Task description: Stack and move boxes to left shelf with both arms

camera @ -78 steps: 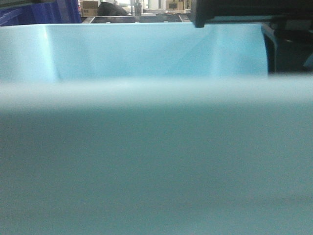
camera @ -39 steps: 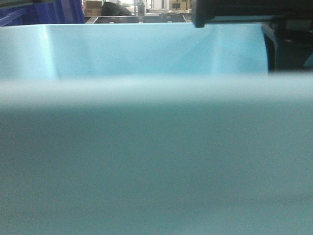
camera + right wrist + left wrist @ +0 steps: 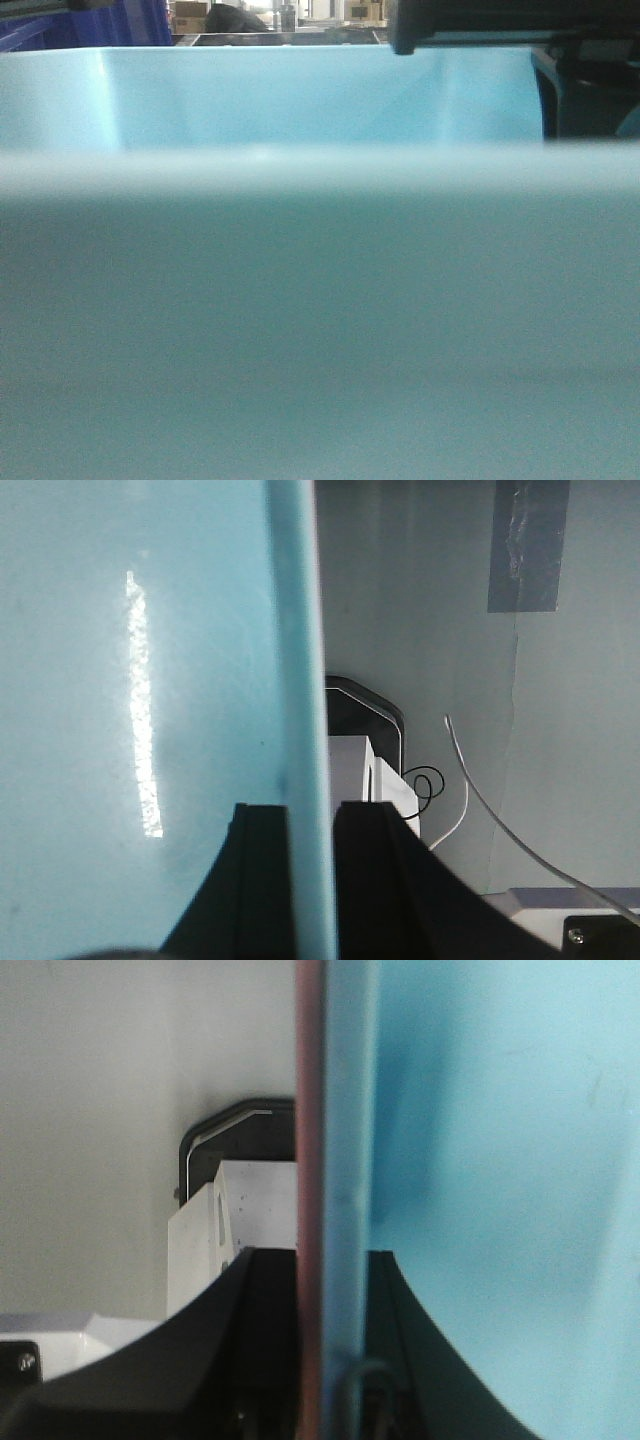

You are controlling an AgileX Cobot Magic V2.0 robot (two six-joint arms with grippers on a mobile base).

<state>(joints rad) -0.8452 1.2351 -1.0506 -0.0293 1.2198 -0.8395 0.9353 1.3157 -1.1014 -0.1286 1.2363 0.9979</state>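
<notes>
The light blue bin fills the front view, its near rim blurred across the middle. In the left wrist view my left gripper is shut over two nested walls, the salmon pink bin's edge outside and the blue bin's wall inside. In the right wrist view my right gripper is shut on the blue bin's opposite wall; no pink shows there. A black arm part hangs over the bin's far right corner. The left shelf is out of view.
A dark blue crate and cardboard boxes stand behind the bin. A white block sits below the left gripper against a grey surface. A grey tape patch and a white cable show beside the right gripper.
The blue bin's near rim has risen slightly in the front view and the background has shifted a little to the right. Both grips look unchanged.
</notes>
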